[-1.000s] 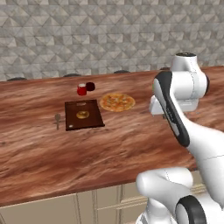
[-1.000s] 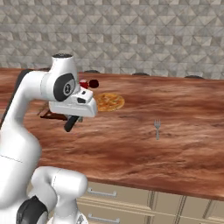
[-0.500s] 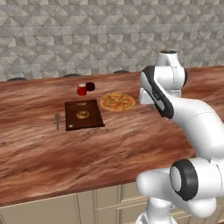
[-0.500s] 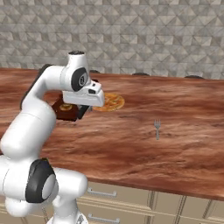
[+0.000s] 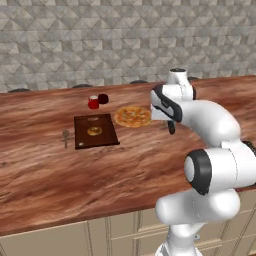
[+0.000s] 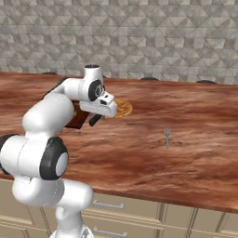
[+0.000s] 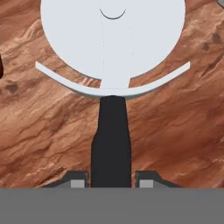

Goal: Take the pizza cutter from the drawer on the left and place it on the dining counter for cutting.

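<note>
Arm has swung further over the surface (image 5: 60, 175) vs a sec ago; pincer (image 7: 112, 179) now beside the pizza (image 5: 133, 116). Pincer pinching pizza cutter (image 7: 112, 65) by its black handle, blade above the wood, tray (image 5: 95, 131) w/ donut to its left.

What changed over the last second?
The arm swung left across the counter, carrying the tool and the cutter it grips to beside the pizza. Nothing was released. The pizza, board and fork stayed put.
</note>
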You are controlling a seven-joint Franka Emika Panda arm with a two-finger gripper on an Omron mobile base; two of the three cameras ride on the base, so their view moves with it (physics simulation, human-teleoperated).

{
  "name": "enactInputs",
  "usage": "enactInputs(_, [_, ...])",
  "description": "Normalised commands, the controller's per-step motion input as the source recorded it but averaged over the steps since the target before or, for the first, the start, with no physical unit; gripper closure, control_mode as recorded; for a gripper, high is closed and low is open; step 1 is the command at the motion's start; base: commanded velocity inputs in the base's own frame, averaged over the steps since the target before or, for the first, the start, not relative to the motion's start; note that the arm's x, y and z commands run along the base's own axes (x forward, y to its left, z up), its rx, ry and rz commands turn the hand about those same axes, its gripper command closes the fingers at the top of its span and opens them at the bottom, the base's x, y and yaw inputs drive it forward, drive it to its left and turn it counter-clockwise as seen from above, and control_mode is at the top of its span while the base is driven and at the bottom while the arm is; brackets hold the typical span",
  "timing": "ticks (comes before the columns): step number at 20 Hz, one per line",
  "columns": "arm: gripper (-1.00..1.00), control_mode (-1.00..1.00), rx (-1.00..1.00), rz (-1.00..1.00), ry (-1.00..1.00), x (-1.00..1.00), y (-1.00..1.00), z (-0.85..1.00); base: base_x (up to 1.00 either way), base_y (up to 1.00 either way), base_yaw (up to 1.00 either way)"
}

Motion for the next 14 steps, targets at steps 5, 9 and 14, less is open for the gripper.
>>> enactInputs(5, [1.0, -1.0, 0.01, -0.44, 0.0, 0.67, 0.0, -0.53, 0.0, 0.0, 0.0])
enactInputs(9, [1.0, -1.0, 0.02, -0.38, 0.0, 0.69, 0.0, -0.5, 0.0, 0.0, 0.0])
enactInputs(14, [1.0, -1.0, 0.06, -0.2, 0.0, 0.64, 0.0, -0.41, 0.0, 0.0, 0.0])
